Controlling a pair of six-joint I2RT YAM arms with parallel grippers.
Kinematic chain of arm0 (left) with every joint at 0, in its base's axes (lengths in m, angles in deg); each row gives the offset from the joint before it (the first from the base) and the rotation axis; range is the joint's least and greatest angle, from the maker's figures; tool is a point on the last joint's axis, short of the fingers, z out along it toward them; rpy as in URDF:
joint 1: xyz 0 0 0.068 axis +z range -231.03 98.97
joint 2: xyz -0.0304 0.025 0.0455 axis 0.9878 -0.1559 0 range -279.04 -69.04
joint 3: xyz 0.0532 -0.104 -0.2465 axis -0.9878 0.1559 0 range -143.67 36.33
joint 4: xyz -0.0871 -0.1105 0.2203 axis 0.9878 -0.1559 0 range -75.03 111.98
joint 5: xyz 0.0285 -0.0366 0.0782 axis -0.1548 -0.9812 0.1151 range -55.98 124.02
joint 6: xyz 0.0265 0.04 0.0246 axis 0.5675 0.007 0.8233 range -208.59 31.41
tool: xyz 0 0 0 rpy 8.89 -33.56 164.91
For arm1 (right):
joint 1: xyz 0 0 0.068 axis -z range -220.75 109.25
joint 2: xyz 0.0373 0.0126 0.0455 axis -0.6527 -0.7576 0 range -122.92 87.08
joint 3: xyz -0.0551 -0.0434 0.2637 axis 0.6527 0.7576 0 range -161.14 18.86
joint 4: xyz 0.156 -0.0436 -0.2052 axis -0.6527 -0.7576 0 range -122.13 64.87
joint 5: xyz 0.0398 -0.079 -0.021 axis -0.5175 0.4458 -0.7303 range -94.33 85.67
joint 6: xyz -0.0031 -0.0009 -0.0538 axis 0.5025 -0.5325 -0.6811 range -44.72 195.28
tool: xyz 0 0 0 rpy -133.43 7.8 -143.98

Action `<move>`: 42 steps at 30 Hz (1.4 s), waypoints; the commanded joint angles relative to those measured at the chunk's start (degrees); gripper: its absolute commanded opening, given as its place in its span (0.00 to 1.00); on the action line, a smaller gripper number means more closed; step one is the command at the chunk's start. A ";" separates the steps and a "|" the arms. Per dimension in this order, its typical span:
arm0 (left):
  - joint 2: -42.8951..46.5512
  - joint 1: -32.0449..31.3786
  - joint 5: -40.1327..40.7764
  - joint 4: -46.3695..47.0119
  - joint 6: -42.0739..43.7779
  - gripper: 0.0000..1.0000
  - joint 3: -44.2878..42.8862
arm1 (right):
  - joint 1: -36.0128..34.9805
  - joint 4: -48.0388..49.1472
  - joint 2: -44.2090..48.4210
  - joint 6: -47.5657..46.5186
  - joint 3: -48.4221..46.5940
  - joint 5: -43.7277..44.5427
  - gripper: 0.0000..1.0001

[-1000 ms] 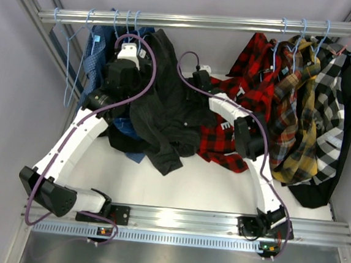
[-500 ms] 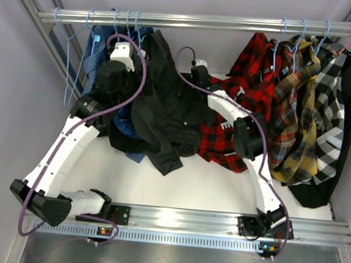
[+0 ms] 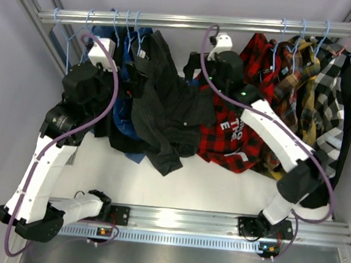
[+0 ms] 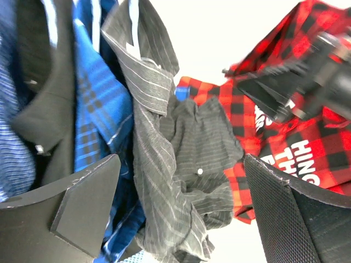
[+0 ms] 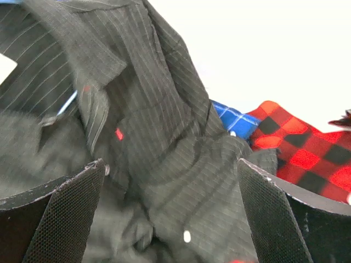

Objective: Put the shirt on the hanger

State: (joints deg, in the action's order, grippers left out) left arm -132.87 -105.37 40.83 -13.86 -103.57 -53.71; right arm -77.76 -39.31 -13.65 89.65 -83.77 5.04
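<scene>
Charcoal pinstriped cloth dominates both wrist views: the shirt (image 3: pixel 168 106) hangs left of centre below the far rail (image 3: pixel 191 21), collar end uppermost, its lower part bunched and trailing onto the white surface (image 3: pixel 220 184). The hanger (image 3: pixel 136 26) can be made out only as a light-blue hook on the rail just beside the collar. Its shoulders are buried in cloth, and with neighbouring hooks close by I cannot tell for certain which hook carries this garment. In the right wrist view a short light-blue strip shows under the collar, too small to identify firmly. A small red tab (image 5: pixel 119 133) is visible on the chest. The left hand (image 4: pixel 181 164) sits just left of the shirt with its fingers wide apart, and the cloth shows beyond the gap. The right hand (image 5: pixel 171 164) sits just right of the collar, fingers likewise wide apart with the shirt filling the space between them. Whether either pad touches the cloth cannot be told. From overhead the left fingertips are lost against the dark fabric. A blue checked shirt (image 4: pixel 93 109) hangs to the left, mostly covered. A red-and-black plaid shirt (image 3: pixel 224 136) lies to the right, partly under the charcoal hem and crossed by the right arm. Its white lettering is cut off and only partly readable.
</scene>
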 commanded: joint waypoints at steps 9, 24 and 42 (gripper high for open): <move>9.86 1.05 8.40 -2.85 0.48 0.98 4.24 | -13.34 -3.92 29.25 -2.59 22.63 9.51 1.00; 6.63 2.37 -0.66 -3.18 -1.98 0.98 -7.68 | -15.02 -14.56 65.48 2.07 37.15 12.25 1.00; 5.04 4.64 -10.23 1.63 -5.13 0.98 -2.60 | -15.02 -17.38 66.02 -0.22 37.50 24.65 1.00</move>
State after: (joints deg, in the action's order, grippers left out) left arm -129.20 -102.59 34.86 -16.79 -106.78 -57.01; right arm -92.71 -56.60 53.43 90.35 -43.90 26.74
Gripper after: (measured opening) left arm 0.982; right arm 0.993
